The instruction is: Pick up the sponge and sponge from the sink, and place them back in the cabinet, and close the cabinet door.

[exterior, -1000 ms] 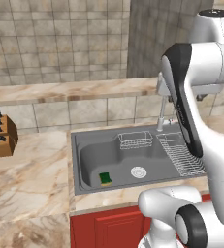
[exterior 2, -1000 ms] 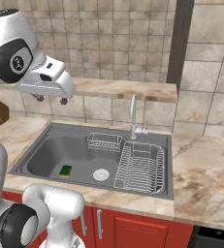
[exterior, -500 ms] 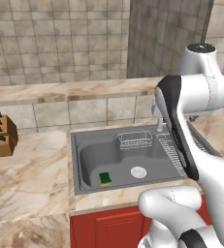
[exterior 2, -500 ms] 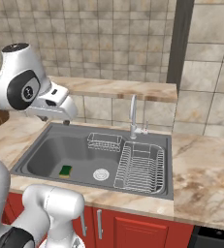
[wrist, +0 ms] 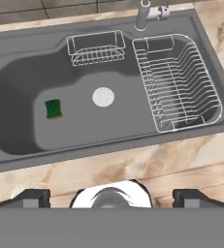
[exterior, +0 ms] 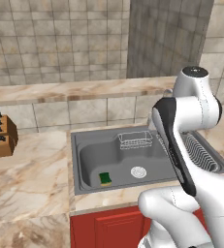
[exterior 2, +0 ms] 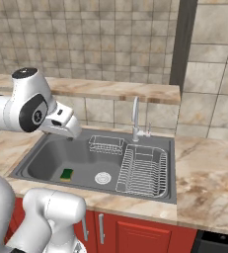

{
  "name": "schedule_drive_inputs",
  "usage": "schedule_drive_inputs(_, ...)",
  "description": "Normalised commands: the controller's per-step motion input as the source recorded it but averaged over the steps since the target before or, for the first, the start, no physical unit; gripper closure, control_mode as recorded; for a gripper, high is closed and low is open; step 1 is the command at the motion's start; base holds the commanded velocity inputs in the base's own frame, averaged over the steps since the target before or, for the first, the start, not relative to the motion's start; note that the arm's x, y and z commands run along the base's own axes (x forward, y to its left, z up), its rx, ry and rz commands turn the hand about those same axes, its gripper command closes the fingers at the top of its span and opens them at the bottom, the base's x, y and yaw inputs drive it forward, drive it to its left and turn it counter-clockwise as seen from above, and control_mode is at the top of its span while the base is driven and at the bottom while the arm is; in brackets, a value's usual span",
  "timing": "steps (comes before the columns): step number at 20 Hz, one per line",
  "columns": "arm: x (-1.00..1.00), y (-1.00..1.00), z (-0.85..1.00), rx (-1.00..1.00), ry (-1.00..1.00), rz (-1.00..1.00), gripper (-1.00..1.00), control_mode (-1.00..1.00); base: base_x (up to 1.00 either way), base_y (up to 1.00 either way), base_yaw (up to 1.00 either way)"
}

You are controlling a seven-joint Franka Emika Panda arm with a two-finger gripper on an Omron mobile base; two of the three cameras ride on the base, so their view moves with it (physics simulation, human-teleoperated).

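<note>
While the gripper hangs above the front edge of the sink, its two dark tips sit far apart at the bottom corners of the hand view — jaws fully spread, nothing between them. The one sponge in sight, the green sponge, lies flat on the basin floor at centre left of the hand view, left of the round white drain and well apart from it. In the left base view it shows at the lower middle, near the basin's front wall; in the right base view it sits at the lower left. A second sponge cannot be made out here.

The step in hand looks to be the approach for the first pick. To do it well, I would shift the hand toward the left of its own view until the sponge sits centred between the tips, then turn the wrist so the jaws close across its shorter sides — and descend straight, keeping clear of the front wall. The wire rack and draining basket lie well away.
</note>
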Motion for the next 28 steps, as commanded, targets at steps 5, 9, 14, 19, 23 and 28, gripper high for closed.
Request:
schedule_drive_inputs(5, 0.18, 0.0, -0.34, 0.07, 0.0, 0.0, -1.0, -1.0, 0.0, 0.0, 0.0)
schedule_drive_inputs(9, 0.26, 0.06, -0.27, 0.03, 0.0, 0.0, -1.0, -1.0, 0.0, 0.0, 0.0)
schedule_drive_inputs(14, 0.3, 0.17, -0.18, 0.0, 0.0, 0.0, -1.0, -1.0, 0.0, 0.0, 0.0)
schedule_drive_inputs(19, 0.33, 0.22, -0.15, 0.0, 0.01, 0.0, -1.0, -1.0, 0.0, 0.0, 0.0)
schedule_drive_inputs(23, 0.2, 0.13, -0.11, 0.0, 0.06, 0.02, -1.0, -1.0, 0.0, 0.0, 0.0)
schedule_drive_inputs(28, 0.07, 0.02, -0.07, 0.0, 0.1, 0.11, -1.0, -1.0, 0.0, 0.0, 0.0)
